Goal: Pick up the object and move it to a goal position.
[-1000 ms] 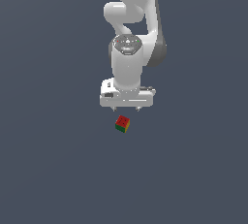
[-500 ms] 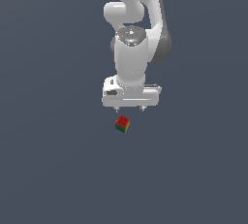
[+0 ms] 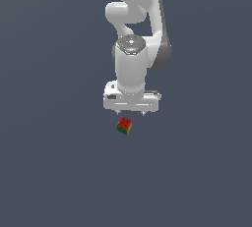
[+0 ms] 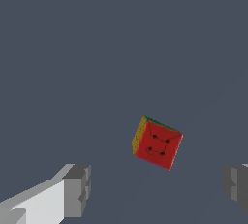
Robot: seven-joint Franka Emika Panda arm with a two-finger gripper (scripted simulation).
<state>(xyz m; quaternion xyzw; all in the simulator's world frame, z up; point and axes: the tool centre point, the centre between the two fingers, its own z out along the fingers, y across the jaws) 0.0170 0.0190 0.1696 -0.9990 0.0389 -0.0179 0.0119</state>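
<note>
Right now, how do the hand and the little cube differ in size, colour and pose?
Size: the hand is far wider than the cube. Colour: the hand is plain white with grey fingertips; the cube shows red, green and yellow-orange faces. Pose: the hand points straight down, open and empty; the cube sits turned at an angle to the fingers. Both are blocky.

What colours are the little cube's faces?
The cube shows red, yellow-orange and green faces, clearest in the wrist view.
</note>
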